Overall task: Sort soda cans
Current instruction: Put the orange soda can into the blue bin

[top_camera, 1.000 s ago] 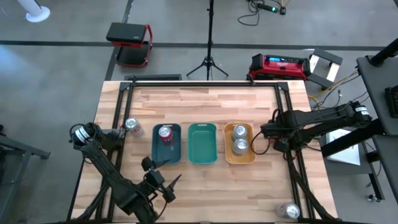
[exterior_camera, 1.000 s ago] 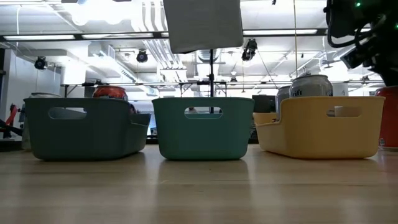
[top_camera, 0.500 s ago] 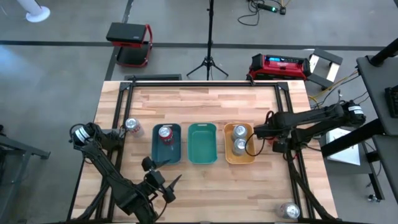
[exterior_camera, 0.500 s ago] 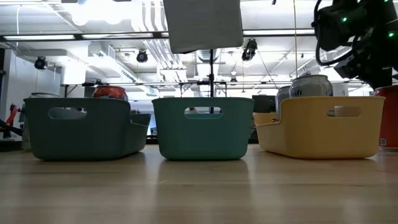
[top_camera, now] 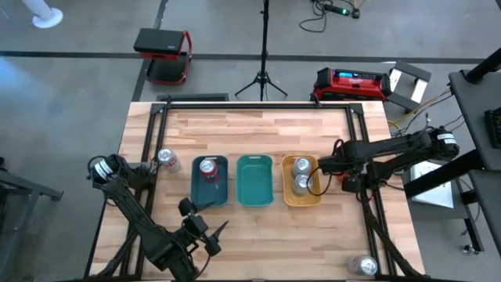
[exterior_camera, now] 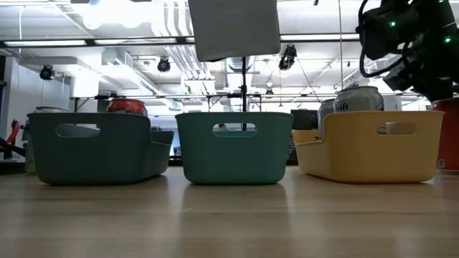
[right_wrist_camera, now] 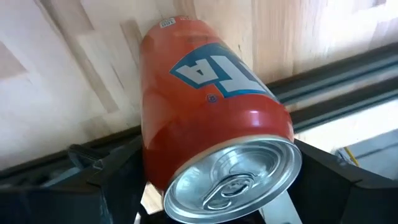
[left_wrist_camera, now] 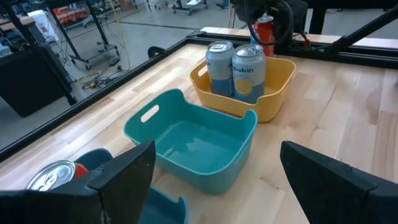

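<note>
The right end effector [top_camera: 327,165] has edged in at the orange tray [top_camera: 301,202], mid-right. A red can [right_wrist_camera: 208,121] sits between its fingers, though grip is unclear. It probably belongs in another tray.

Red can [right_wrist_camera: 205,118], blue-white lettering; teal tray [top_camera: 254,180]; orange tray [top_camera: 316,197].

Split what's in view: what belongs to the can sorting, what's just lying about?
Job:
- two silver metal cans in the yellow-orange plastic tray
- red can in the dark teal tray
- empty teal tray
- red can at the right hand
- loose silver cans

Lying about:
- red toolbox
- black tripod
</note>
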You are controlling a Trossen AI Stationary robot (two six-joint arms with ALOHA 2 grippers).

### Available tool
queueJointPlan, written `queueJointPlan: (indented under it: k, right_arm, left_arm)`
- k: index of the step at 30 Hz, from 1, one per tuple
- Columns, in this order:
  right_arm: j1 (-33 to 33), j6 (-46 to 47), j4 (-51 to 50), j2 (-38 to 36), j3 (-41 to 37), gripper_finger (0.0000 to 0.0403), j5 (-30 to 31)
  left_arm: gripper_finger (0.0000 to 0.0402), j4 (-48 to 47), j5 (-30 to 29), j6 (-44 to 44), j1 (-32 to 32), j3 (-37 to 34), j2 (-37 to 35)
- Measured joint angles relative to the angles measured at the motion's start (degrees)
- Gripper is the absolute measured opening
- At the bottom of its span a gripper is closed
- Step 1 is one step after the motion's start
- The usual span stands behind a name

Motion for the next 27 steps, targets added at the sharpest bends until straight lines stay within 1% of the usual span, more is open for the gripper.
queueJointPlan:
  k: [4, 10, 13, 18, 24, 27]
  right_arm:
    - [0.00, 0.81, 0.64, 0.07, 1.19, 0.0307, -1.35]
    - [0.00, 6.52, 2.59, 0.28, 1.42, 0.0328, -5.83]
    - [0.00, 7.77, 3.94, 0.68, 1.34, 0.0329, -7.90]
    - [0.00, 8.99, 4.46, 0.62, 1.31, 0.0325, -8.25]
    - [0.00, 8.11, 4.95, 0.62, 1.29, 0.0336, -8.19]
    - [0.00, 7.80, 5.64, 0.62, 1.29, 0.0329, -8.16]
  left_arm:
    - [0.0330, 0.00, 0.00, 0.01, 0.00, 0.00, 0.00]
    - [0.0330, -0.01, 0.00, 0.02, 0.00, 0.00, 0.00]
    - [0.0330, -0.02, 0.04, 0.02, -0.02, 0.00, 0.02]
    - [0.0330, -0.02, 0.24, 0.05, 0.00, 0.00, 0.02]
    - [0.0330, -0.04, 0.26, 0.26, 0.00, 0.00, 0.02]
    - [0.0330, -0.04, 0.19, 0.46, -0.01, 0.00, 0.02]
